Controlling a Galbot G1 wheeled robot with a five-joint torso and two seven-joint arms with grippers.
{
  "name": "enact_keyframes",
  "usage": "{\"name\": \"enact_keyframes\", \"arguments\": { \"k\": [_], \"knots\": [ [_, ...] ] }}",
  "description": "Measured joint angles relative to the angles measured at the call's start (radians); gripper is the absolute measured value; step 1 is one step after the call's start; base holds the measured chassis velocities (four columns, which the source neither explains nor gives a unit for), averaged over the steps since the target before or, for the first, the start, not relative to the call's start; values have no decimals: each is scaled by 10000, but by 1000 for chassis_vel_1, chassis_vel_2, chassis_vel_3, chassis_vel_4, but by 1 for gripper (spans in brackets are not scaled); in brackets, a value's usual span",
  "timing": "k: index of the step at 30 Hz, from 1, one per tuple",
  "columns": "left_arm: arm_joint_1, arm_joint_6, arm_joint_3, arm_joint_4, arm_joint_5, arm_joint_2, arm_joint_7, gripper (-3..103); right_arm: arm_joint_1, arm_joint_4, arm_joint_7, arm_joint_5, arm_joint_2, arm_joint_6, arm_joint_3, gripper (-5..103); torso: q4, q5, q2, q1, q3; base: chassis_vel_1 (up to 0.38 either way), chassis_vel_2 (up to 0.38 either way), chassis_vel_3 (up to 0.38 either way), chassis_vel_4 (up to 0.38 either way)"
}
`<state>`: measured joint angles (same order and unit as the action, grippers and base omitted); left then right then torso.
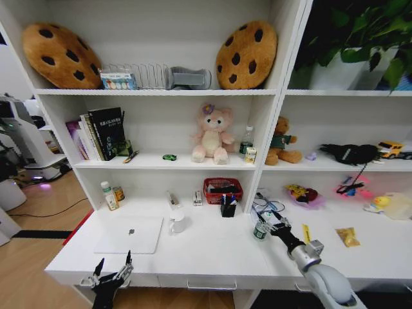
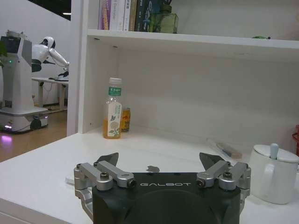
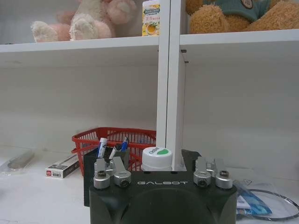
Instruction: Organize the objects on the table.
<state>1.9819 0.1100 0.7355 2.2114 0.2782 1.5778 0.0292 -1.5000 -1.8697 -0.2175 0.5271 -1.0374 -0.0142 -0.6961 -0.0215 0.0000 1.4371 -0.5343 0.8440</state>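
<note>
Most of the white desk (image 1: pixel 212 254) is taken in from the head view. A thin silver laptop (image 1: pixel 131 234) lies closed and flat on its left part, with a white lidded mug (image 1: pixel 178 222) just to its right. A black pen holder (image 1: pixel 228 207) stands in front of a red basket (image 1: pixel 223 189) near the back. On the shelf above, a tiny green toy car (image 1: pixel 169 157) is seen beside a pink plush toy (image 1: pixel 210 134).

The left gripper (image 1: pixel 113 266) is held low at the desk's front left edge, fingers pointing up toward the laptop's near edge and spread wide with nothing between them. In the left wrist view the same open fingers (image 2: pixel 109 160) are shown, the laptop's logo between them, a tea bottle (image 2: pixel 112 108) and a small can (image 2: pixel 125 119) in the back corner.

The right arm is stretched forward and leftward over the desk's right half, its gripper (image 1: pixel 269 224) set around a small clear bottle with a green-marked white cap (image 3: pixel 157 158). In the right wrist view the bottle is seen between the fingers; whether it is clamped cannot be told. Blue-capped pens (image 3: pixel 122 145) stand in the holder beyond.
</note>
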Motion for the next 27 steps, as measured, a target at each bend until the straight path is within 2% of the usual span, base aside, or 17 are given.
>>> {"name": "enact_keyframes", "arguments": {
  "k": [2, 3, 6, 8, 9, 16, 19, 20, 22, 24, 25, 27],
  "knots": [
    [5, 0, 20, 16, 0, 11, 2, 98, -11, 48, -20, -5, 12, 0, -14, 56, 0, 0, 0, 0, 0, 0, 0, 0, 0],
    [5, 0, 20, 16, 0, 11, 2, 98, -11, 48, -20, -5, 12, 0, -14, 56, 0, 0, 0, 0, 0, 0, 0, 0, 0],
    [7, 0, 45, 28, -1, 31, 6, 98, -86, 56, -69, 70, 79, -52, -140, 40, -1, 0, 0, 0, 0, 0, 0, 0, 0],
    [7, 0, 46, 28, -1, 33, 6, 98, -96, 53, -79, 77, 83, -69, -159, 40, -1, 0, 0, 0, 0, 0, 0, 0, 0],
    [8, 0, 48, 31, 0, 38, 7, 98, -119, 31, -93, 96, 91, -89, -203, 31, -1, 0, 0, 0, 0, 0, 0, 0, 0],
    [8, 0, 34, 52, -18, 48, 10, 98, -397, -442, -100, 288, 131, -122, -448, 30, 0, 2, 0, 0, 0, 0, 0, 0, 0],
    [14, 13, 29, 58, -45, 60, 13, 98, -1005, -1294, -93, 569, 217, -187, -974, 30, 3, 1, 0, 0, 0, 0, 0, 0, 0],
    [17, 35, 30, 58, -52, 67, 14, 98, -2098, -2252, -86, 726, 194, -368, -1735, 30, 4, 0, 0, -1, 0, 0, 0, 0, 0],
    [12, 48, 35, 58, -48, 81, 14, 98, -2659, -2667, -110, 819, 90, -481, -2053, 30, 0, -3, 1, 0, -1, 0, 0, 0, 0],
    [-7, 82, 59, 51, -32, 103, 15, 98, -4639, -3737, -419, 928, -748, -1203, -3148, 30, -6, 0, 1, 1, -2, 0, 0, 0, 0],
    [-7, 82, 59, 51, -32, 103, 15, 98, -4639, -3737, -419, 928, -748, -1203, -3148, 30, -6, 0, 1, 1, -2, 0, 0, 0, 0],
    [5, 196, 172, 49, -2, 180, 14, 98, -6190, -4270, -654, 1030, -1489, -1926, -4038, 30, -14, -5, 3, 2, -4, 0, 0, 0, 0]
  ]
}}
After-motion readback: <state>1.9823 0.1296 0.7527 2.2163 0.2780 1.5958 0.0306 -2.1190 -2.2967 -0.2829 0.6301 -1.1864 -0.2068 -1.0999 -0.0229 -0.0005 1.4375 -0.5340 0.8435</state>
